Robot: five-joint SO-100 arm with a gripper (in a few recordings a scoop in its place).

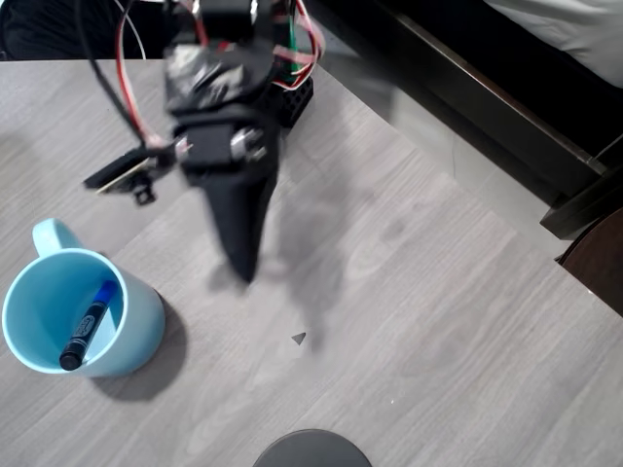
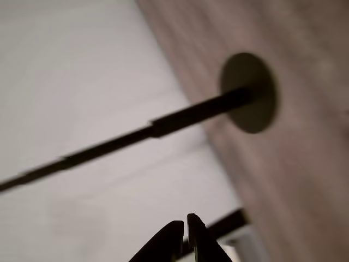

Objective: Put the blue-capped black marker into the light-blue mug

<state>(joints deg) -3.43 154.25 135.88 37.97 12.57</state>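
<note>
Landmark: the wide, round, pale sky-blue ceramic mug point(image 1: 81, 313), standing on the grey wood-grain table point(image 1: 438, 321) with its loop handle toward the top of the overhead view.

Item: the slim blue-capped black marker point(image 1: 89, 326), inside the mug. It leans against the inner wall, long axis slanted, black end low toward the mug's near rim, blue cap higher toward the centre.

Item: my black two-finger gripper point(image 1: 243, 265), up and to the right of the mug in the overhead view, well apart from it, tip pointing down at bare table. In the wrist view its fingertips point(image 2: 173, 230) sit almost pressed together with nothing between them.

Item: a dark round disc point(image 1: 311, 449), lower right of the mug at the frame edge.

Judgement: I read the placing as done, so the marker lies down-left of my claw and needs no further reach.
</note>
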